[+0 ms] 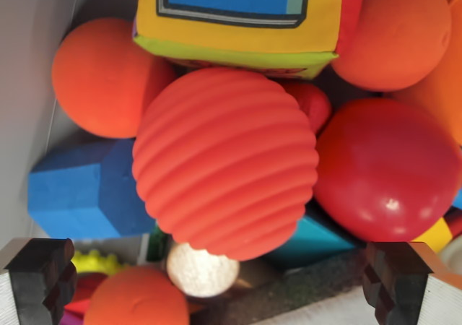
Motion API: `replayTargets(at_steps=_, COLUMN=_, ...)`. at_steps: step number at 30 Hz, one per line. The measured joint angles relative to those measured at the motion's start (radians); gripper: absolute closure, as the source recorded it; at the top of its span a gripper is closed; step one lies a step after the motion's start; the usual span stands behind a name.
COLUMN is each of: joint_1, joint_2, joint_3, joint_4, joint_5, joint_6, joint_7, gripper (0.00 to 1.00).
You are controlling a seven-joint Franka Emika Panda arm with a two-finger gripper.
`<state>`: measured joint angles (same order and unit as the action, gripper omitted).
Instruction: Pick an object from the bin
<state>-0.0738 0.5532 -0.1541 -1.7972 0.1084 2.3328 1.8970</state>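
Two dark, ridged finger pads point(40, 271) are seen at the bottom corners of the wrist view, and the gripper point(231, 282) is shown with its jaws spread wide and nothing between them. Most of the bin is cut off by the frame; only a pale grey bin wall point(25, 87) is visible along the wrist view's left. A ribbed orange-red rubber ball point(225, 162) is found at the centre, resting on top of the pile. Above it a yellow fabric cube with a blue panel point(238, 18) is partly cropped; yellow-green lettering on the panel is cut off and cannot be read. Three smooth orange balls are counted: one at upper left point(101, 76), one at upper right point(401, 32) and one at the bottom point(137, 300), half hidden by the frame edge. One glossy red ball point(386, 170) lies touching the ribbed ball on the wrist view's right. One blue foam block point(83, 191) is partly covered by the ribbed ball. A small white ball point(202, 271) and a teal block point(317, 242) are largely hidden beneath it.
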Motion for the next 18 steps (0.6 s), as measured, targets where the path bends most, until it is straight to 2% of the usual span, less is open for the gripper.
replayTargets(at_steps=3, joint_1=0.0, joint_2=0.017, joint_3=-0.004, joint_4=0.013, joint_5=0.007, joint_6=0.005, joint_7=0.036, gripper=0.0)
replayTargets(at_steps=7, joint_1=-0.001, joint_2=0.038, joint_3=-0.004, joint_4=0.015, joint_5=0.012, joint_6=0.026, joint_7=0.043, gripper=0.0)
replayTargets(at_steps=18, joint_1=-0.004, joint_2=0.118, joint_3=0.003, joint_4=0.02, joint_5=0.026, joint_6=0.097, joint_7=0.041, gripper=0.0)
